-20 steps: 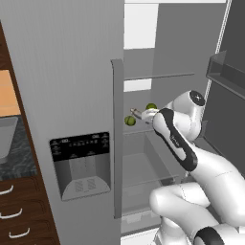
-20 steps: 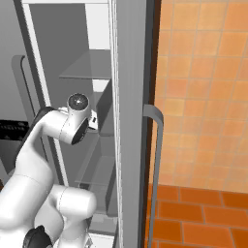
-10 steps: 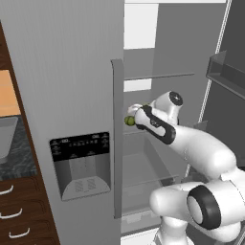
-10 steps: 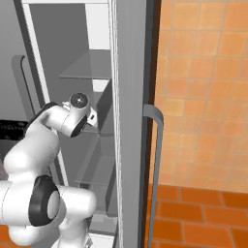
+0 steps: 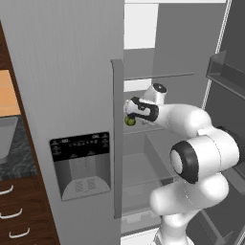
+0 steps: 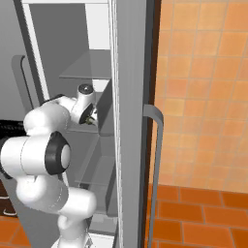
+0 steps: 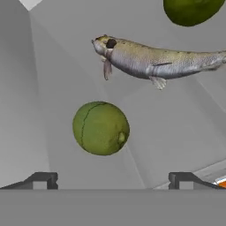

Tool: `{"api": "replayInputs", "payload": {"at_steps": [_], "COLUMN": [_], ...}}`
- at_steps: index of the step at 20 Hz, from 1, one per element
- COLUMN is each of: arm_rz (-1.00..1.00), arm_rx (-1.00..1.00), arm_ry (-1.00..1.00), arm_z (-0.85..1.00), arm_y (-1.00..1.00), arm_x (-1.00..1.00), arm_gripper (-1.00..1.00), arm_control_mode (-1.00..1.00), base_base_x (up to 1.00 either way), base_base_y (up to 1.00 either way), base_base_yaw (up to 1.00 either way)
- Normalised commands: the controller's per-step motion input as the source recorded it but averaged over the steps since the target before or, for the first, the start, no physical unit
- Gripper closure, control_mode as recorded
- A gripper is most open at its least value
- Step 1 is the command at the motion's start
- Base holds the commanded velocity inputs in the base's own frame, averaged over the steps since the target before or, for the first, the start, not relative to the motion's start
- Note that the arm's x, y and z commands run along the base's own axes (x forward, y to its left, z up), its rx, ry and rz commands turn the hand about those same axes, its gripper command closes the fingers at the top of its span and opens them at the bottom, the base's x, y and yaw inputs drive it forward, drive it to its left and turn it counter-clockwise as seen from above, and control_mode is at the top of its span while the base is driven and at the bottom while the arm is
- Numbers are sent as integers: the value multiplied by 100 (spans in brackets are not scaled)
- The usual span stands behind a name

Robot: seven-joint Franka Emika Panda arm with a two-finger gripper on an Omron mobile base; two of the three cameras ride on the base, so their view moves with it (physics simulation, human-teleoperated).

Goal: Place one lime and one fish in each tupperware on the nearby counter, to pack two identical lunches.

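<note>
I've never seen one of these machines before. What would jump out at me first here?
The big white arm reaching into an open fridge, its open gripper hovering before a green lime on a grey shelf. Just beyond the lime lies a slim silvery-brown fish, with a second lime at the hand view's top edge. The fridge's closed left door carries a dark dispenser panel.

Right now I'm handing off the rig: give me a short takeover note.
Gripper: open, empty, reaching into the open fridge.
Round yellow-green lime lies just ahead between the fingertips, not touched yet.
Slim brownish-grey fish lies on the shelf beyond it; a second lime lies past that.
Done: nothing is picked up yet.
Left: grasp the lime, carry it to a tray, then the rest.
</note>
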Motion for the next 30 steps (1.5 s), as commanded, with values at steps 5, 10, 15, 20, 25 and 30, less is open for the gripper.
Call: {"api": "replayInputs", "payload": {"at_steps": [5,10,15,20,25,30], "arm_rz": [0,0,0,0,0,0], "arm_rx": [10,6,1,0,0,0], "arm_ry": [14,4,4,1,0,0], "arm_z": [-34,-31,-49,-25,-18,-6], "arm_y": [0,5,24,8,0,11], "arm_x": [56,55,19,-3,-31,-24], "arm_gripper": [-100,-100,-100,-100,-100,-100], "arm_control_mode": [-100,-100,-100,-100,-100,-100], "base_base_x": [0,0,0,0,0,0], "base_base_y": [0,0,0,0,0,0], "base_base_yaw": [0,0,0,0,0,0]}}
